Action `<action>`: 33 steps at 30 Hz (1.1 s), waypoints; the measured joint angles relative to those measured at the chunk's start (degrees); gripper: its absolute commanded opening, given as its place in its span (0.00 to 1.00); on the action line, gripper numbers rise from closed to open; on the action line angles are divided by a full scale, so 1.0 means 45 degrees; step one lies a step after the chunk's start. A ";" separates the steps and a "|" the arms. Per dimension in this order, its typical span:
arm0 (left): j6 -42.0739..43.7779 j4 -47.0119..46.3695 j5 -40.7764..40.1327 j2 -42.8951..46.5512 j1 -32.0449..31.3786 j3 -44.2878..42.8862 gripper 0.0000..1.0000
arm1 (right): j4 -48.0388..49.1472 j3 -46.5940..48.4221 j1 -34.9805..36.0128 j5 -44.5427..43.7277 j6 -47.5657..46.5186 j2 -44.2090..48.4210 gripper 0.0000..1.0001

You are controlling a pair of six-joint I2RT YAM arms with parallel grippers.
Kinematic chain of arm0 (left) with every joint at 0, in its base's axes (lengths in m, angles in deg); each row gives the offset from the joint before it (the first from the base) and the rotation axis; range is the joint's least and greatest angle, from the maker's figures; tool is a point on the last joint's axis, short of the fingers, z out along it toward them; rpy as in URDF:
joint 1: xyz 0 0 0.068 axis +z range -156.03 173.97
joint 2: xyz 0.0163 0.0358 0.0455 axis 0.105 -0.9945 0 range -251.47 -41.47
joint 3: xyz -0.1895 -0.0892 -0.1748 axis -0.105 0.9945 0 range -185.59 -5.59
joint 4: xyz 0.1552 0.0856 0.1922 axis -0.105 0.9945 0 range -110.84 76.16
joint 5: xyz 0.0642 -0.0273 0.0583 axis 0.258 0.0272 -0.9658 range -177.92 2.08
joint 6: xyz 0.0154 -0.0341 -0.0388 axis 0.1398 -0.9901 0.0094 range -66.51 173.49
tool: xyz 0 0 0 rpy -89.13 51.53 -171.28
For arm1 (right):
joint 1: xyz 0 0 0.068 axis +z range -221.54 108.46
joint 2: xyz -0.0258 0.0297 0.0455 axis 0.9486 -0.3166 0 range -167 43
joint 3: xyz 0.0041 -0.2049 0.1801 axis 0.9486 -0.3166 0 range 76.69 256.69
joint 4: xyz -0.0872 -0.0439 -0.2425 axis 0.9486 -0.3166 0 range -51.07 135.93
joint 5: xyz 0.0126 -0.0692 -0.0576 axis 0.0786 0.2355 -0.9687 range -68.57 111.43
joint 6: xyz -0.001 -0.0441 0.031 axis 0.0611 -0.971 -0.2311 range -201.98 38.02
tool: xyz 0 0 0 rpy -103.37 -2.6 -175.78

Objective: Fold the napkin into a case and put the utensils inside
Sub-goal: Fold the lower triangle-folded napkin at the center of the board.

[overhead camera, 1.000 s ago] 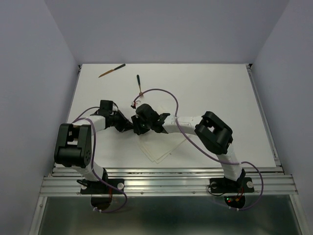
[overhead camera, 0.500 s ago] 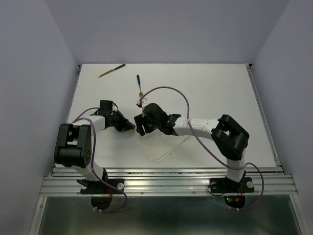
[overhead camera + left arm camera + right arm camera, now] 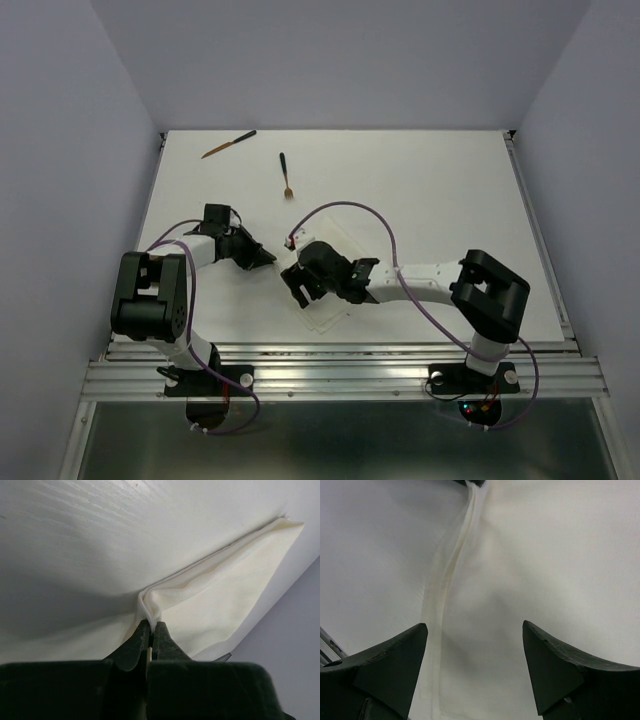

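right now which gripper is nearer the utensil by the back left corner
Left. The left gripper, shut on the napkin, lies nearer that utensil. The right gripper hangs open over the napkin, further toward the near edge and to the right.

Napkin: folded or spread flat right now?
Folded, at least partly: the napkin shows layered edges in both wrist views, and the left gripper is shut on a bunched bit of its edge.

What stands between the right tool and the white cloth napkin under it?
Nothing visible. The right tool hangs open right over the soft white cloth napkin; only bare fabric shows beneath it.
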 measured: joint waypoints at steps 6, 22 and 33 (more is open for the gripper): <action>0.0000 0.0044 -0.0049 -0.0112 0.0000 -0.0107 0.00 | -0.0034 -0.0461 0.0690 -0.0296 -0.0189 0.0364 0.81; -0.0058 0.0209 -0.0287 -0.0151 0.0000 -0.0291 0.00 | 0.0787 -0.0272 0.1749 -0.1865 -0.0636 -0.1190 0.63; -0.0097 0.0272 -0.0374 -0.0151 0.0000 -0.0291 0.00 | 0.1375 -0.0194 0.1817 -0.2963 -0.0549 -0.1506 0.01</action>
